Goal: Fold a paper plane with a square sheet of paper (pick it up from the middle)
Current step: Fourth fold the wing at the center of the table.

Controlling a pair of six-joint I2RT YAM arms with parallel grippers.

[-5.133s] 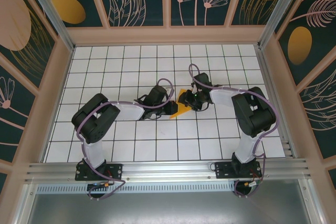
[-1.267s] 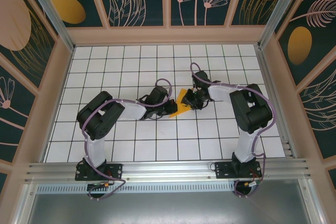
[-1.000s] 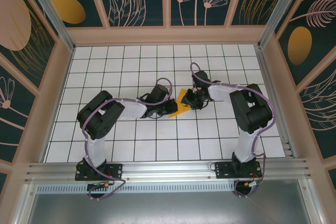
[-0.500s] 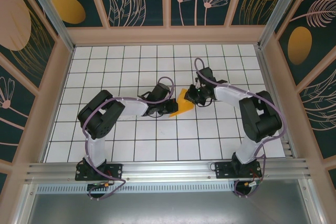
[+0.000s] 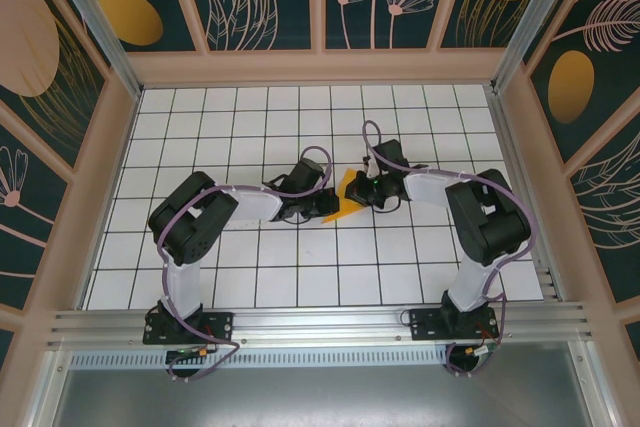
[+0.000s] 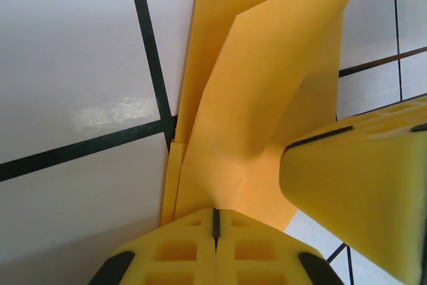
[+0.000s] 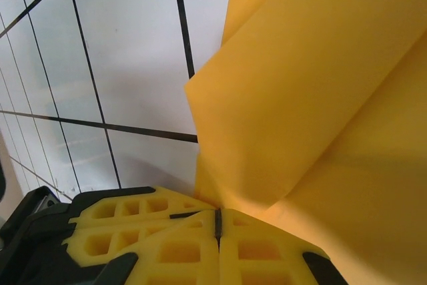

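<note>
Progress is judged as partial. The sheet of paper [image 5: 345, 202] is located at the middle of the worktop [image 5: 250, 127], between the two arms. It is already folded into a narrower, layered shape with visible creases, but a slim pointed dart with a centre crease is not yet formed. The left fingers [image 6: 213, 228] are fully closed, with one edge of the sheet pinched between them. The right fingers [image 7: 217, 225] are likewise closed on the opposite edge. Further folds and the final crease are judged to be outstanding.
</note>
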